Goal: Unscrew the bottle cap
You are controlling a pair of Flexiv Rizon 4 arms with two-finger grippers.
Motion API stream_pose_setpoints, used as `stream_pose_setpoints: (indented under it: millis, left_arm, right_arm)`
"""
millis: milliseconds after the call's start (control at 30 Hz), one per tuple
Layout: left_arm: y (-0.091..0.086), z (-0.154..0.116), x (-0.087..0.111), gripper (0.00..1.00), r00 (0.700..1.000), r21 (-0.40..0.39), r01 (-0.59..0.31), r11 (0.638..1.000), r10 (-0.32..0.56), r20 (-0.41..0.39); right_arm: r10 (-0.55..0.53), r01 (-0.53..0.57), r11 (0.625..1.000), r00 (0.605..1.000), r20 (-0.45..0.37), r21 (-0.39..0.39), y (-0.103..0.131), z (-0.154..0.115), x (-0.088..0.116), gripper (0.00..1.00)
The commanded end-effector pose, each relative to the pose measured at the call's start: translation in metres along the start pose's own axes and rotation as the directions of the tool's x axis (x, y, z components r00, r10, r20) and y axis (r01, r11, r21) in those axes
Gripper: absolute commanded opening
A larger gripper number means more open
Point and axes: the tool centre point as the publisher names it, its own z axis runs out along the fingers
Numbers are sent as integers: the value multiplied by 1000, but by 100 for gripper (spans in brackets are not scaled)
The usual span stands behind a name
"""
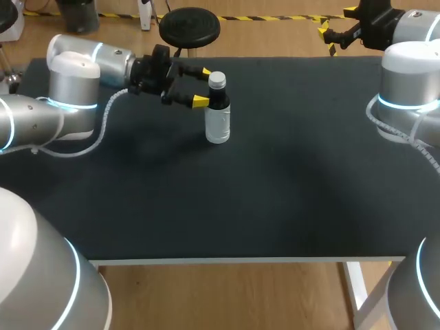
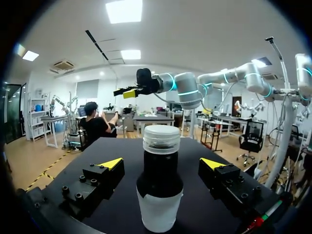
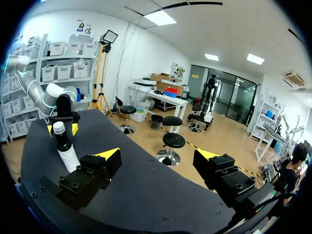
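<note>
Bottle upright on table, left gripper wide open either side of it, no contact. Prob light, slick, tippy imo: clamp body low, twist small cap. Right gripper open too, far off.

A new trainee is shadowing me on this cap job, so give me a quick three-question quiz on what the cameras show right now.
1. True or false: the left tool is shut on the bottle standing on the table.
2. Which one is far from the bottle, the left tool or the right tool?
3. Where is the cap? A) on the bottle B) lying on the table C) in the right tool

Key: 1 false, its fingers stand either side of the bottle with gaps; 2 right tool; 3 A.
</note>
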Motion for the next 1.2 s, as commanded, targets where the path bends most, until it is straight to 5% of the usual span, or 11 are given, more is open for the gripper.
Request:
stream_pose_setpoints:
  millis: [33, 1200]
  left_arm:
    - [2, 4, -5, 100, 1000, 11, -1, 1000, 1, -20]
    - [1, 26, -3, 100, 998, 26, -8, 1000, 10, -68]
  right_arm:
    - [0, 0, 1000, 1000, -2, -2, -1, 0, 0, 100]
    - [0, 0, 1000, 1000, -2, -2, -1, 0, 0, 100]
